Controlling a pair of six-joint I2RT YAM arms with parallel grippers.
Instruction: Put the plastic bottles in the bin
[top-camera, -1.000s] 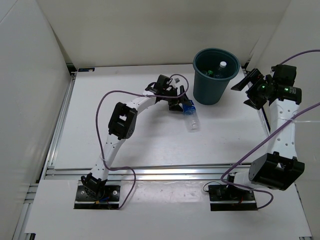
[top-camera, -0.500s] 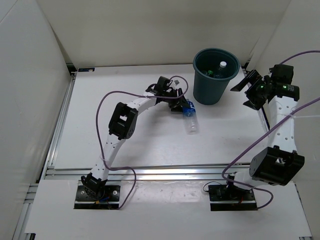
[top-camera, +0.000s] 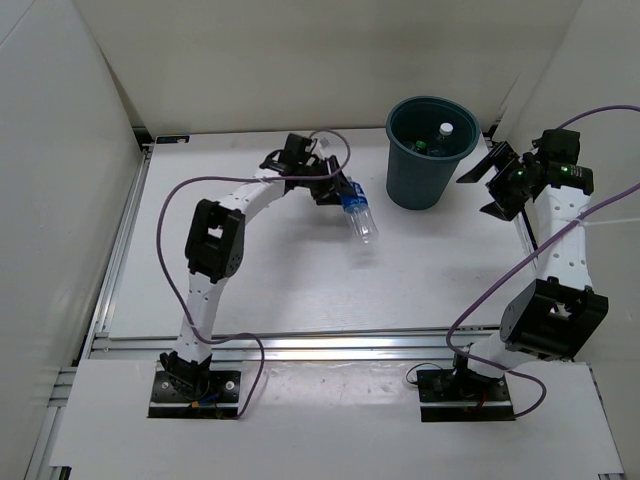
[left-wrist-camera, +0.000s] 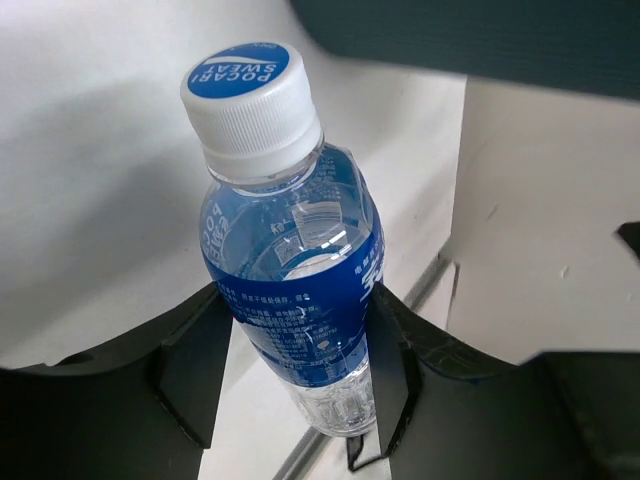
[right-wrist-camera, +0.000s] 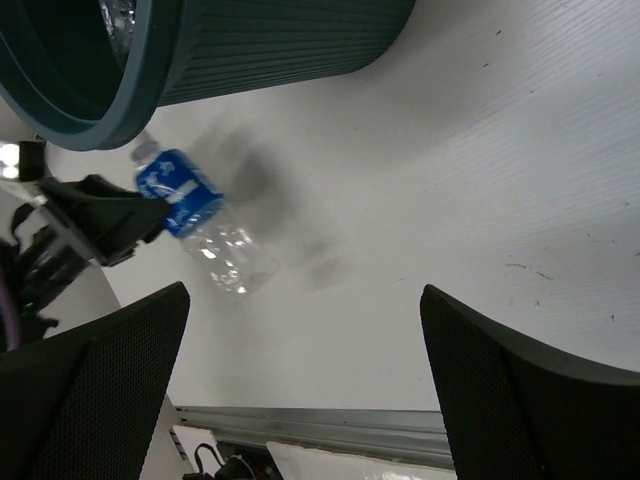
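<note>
My left gripper is shut on a clear plastic bottle with a blue label and holds it tilted above the table, left of the bin. In the left wrist view the black fingers press both sides of the bottle, whose white and blue cap points up toward the camera. The dark teal bin holds a white-capped clear bottle and a green bottle. My right gripper hangs open to the right of the bin. Its wrist view shows the bin, the held bottle and its own gripper with nothing in it.
White walls close in the table on the left, back and right. An aluminium rail runs along the near edge of the table. Purple cables loop from both arms, one over the left arm.
The left gripper closed on the blue-label bottle and lifted it off the table, swinging up and to the left. The right arm barely shifted.
</note>
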